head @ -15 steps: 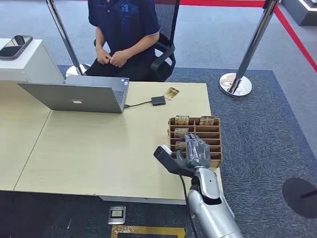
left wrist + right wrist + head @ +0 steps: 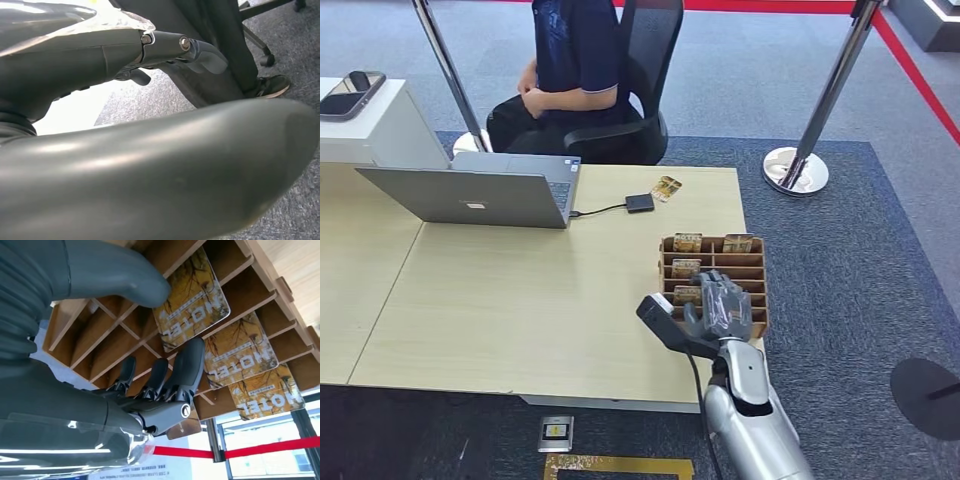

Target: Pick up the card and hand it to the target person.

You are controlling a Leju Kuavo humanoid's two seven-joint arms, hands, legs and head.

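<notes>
Right hand [image 2: 718, 305] fingers [image 2: 186, 365] spread apart, holding nothing — thumb and fingertips bracket the nearest card [image 2: 190, 300], not yet gripped. It stands in the rack [image 2: 754, 275] by the tabletop's right edge. Pick and handover remain; the person [image 2: 573, 60] sits beyond the far edge. Left hand [image 2: 181, 47] — grip unclear.

Table [image 2: 509, 300]: laptop [image 2: 471, 195], card rack [image 2: 754, 270].

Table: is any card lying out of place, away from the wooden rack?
Yes. One card lies loose and askew at the table's far edge, beside a small black device, while the others stand in the wooden rack under the right hand.
</notes>
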